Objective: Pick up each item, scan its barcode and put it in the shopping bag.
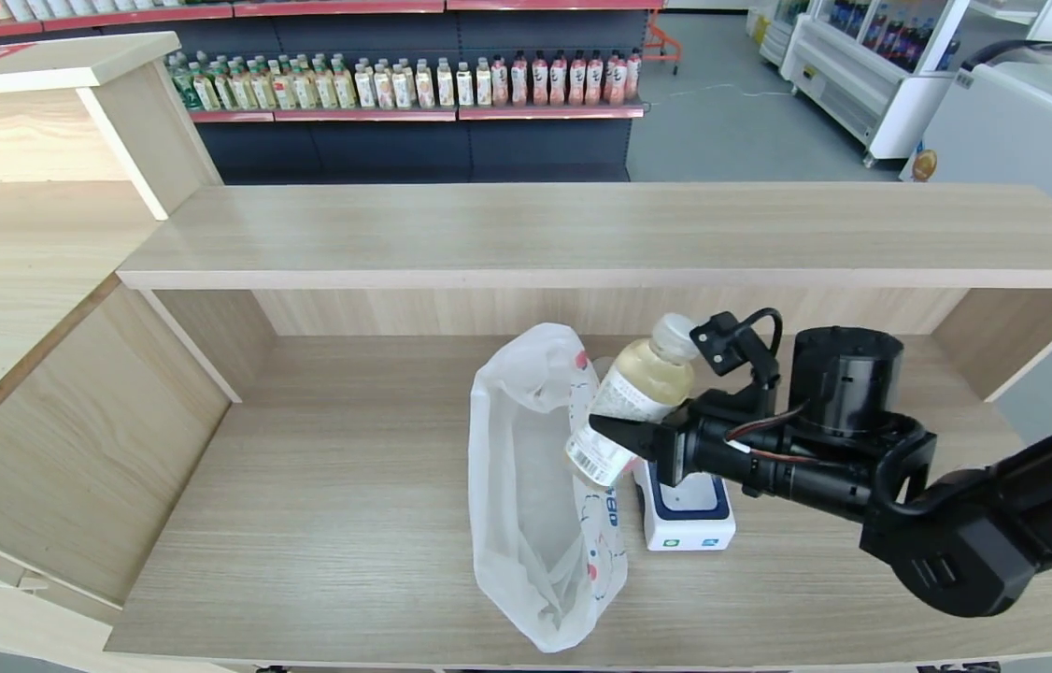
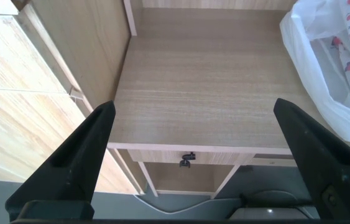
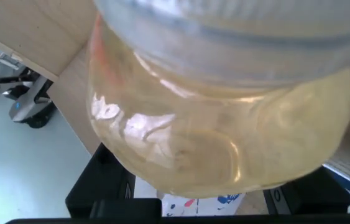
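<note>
A bottle of pale yellow drink with a white cap and a white barcode label hangs tilted over the right rim of the white plastic shopping bag. My right gripper is shut on the bottle at its label. The bag stands open on the wooden counter. A white and blue scanner sits just right of the bag, under the arm. In the right wrist view the bottle is very close. My left gripper is open above the counter's front left edge, with the bag off to one side.
A raised wooden ledge runs along the back of the counter, with side walls at left and right. Store shelves with bottles stand behind. Bare counter lies left of the bag.
</note>
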Controlling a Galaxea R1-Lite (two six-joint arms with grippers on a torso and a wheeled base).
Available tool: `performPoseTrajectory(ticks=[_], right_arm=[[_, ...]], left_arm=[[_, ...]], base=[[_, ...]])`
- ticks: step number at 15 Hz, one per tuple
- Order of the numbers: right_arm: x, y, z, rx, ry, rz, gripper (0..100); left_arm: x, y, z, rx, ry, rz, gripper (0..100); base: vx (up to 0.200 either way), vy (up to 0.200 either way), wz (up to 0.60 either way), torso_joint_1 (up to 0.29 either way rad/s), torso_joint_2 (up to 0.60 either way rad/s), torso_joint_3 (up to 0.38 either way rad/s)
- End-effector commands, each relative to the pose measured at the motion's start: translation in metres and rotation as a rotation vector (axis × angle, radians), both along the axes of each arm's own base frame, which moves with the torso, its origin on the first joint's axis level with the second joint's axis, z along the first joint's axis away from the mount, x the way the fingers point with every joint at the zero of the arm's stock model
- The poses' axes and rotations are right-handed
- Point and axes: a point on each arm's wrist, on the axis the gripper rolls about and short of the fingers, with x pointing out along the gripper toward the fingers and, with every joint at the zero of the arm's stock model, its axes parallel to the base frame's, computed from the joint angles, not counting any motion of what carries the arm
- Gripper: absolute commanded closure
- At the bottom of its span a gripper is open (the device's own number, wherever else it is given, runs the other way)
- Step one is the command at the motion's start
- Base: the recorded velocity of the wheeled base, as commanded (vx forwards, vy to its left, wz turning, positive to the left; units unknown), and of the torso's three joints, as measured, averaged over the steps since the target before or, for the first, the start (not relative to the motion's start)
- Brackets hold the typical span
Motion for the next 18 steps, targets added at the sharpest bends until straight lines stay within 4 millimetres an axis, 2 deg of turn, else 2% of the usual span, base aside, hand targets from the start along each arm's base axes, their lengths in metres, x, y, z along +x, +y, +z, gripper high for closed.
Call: performPoseTrajectory(ticks=[1, 7, 12, 18], right_arm=[[0.017, 0.023, -0.028, -0.006, 0.004, 0.032, 100], [0.046, 0.047, -0.071, -0.100, -0.081, 0.056, 100], [0.068, 0.061, -0.089, -0.171, -0.187, 0.073, 100], [0.078, 0.063, -0.103, -0.213, -0.224, 0.070, 100]], left_arm=[[0.000, 0.000, 0.000, 0.000, 0.000, 0.000, 0], [0.000, 0.000, 0.000, 0.000, 0.000, 0.000, 0], [0.000, 0.000, 0.000, 0.000, 0.000, 0.000, 0], [0.000, 0.000, 0.000, 0.000, 0.000, 0.000, 0]], base=[[0.000, 0.000, 0.00, 0.000, 0.00, 0.000], [0.000, 0.000, 0.00, 0.000, 0.00, 0.000], [0.000, 0.000, 0.00, 0.000, 0.00, 0.000], [0.000, 0.000, 0.00, 0.000, 0.00, 0.000]])
